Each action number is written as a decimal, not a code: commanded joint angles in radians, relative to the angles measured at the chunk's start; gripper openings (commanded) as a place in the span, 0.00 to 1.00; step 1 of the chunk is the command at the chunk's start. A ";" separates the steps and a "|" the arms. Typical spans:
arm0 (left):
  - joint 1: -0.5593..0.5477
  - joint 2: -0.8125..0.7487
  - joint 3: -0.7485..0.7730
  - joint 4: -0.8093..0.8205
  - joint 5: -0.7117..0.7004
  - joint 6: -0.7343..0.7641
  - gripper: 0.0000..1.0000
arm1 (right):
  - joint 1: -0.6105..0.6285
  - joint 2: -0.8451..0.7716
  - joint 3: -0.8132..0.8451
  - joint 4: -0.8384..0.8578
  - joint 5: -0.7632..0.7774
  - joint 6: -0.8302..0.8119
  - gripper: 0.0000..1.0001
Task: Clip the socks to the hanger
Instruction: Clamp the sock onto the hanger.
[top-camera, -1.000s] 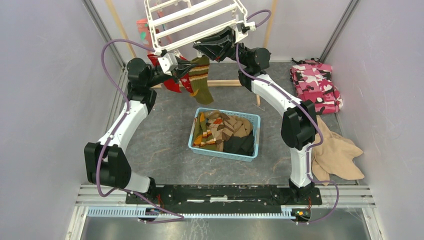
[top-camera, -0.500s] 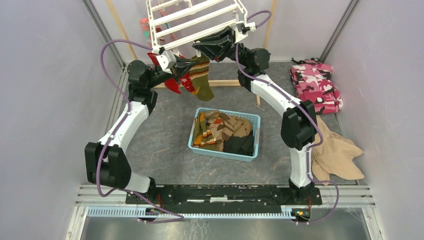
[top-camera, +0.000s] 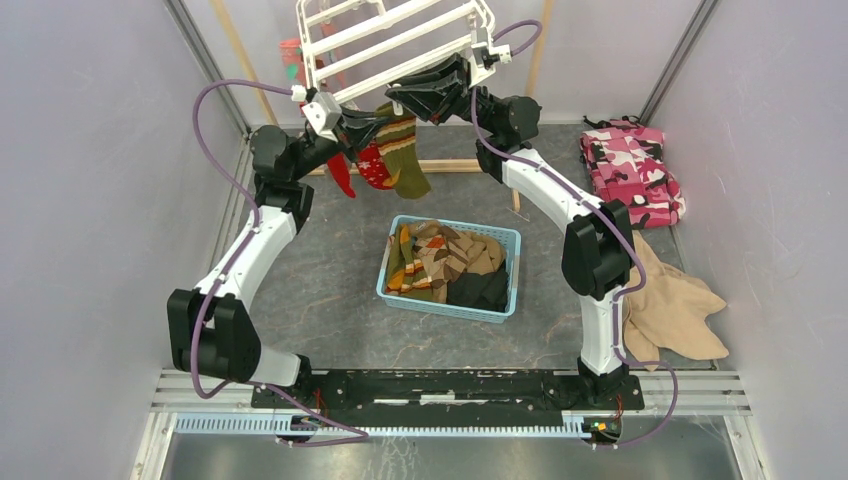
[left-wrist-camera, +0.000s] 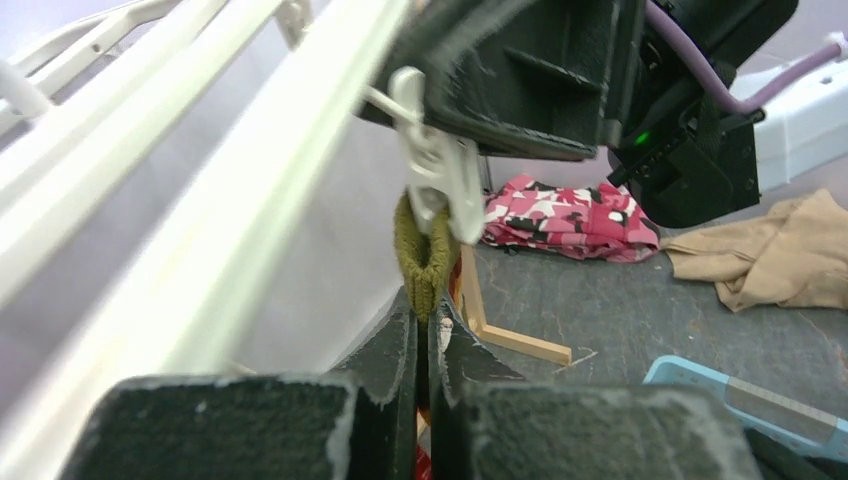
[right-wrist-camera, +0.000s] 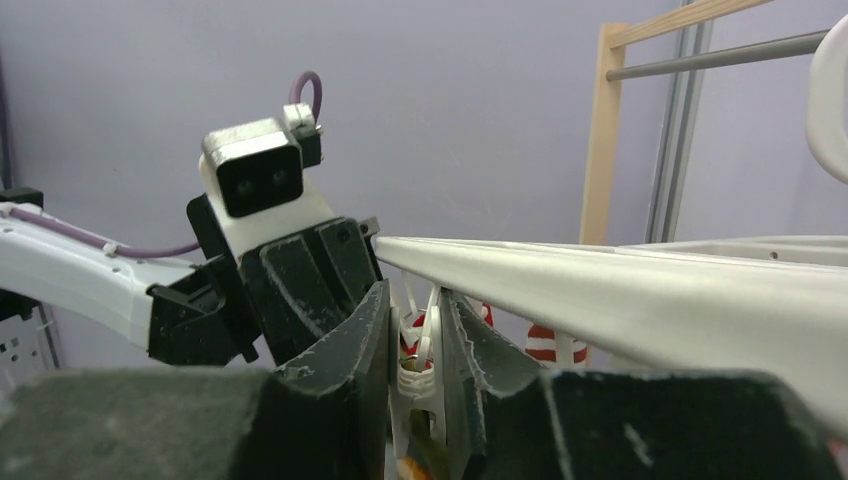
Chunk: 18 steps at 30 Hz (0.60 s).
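The white hanger hangs tilted at the top of the overhead view. My left gripper is shut on the folded cuff of an olive sock, holding it up under a white clip on the hanger's rim. My right gripper is shut on that clip, squeezing its upper arms. Olive and orange fabric shows between the clip's lower ends. In the overhead view the olive sock dangles beside two red socks. More socks lie in the basket.
A light blue basket stands mid-floor below the grippers. A wooden frame stand lies behind it. A pink camouflage cloth sits at the right wall, with a beige cloth nearer. Grey walls close both sides.
My left gripper has risen towards the hanger's rim with the olive sock, but the hanging red socks have not lifted with it. The right gripper stays on the clip.
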 joint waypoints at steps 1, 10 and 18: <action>0.019 -0.042 0.003 0.099 -0.076 -0.097 0.02 | -0.004 0.011 0.008 0.034 -0.065 0.034 0.05; 0.018 -0.038 0.005 0.144 -0.045 -0.157 0.02 | -0.002 0.012 0.015 0.033 -0.063 0.032 0.05; 0.019 -0.038 -0.005 0.132 -0.018 -0.163 0.02 | -0.003 0.007 0.002 0.048 -0.062 0.038 0.29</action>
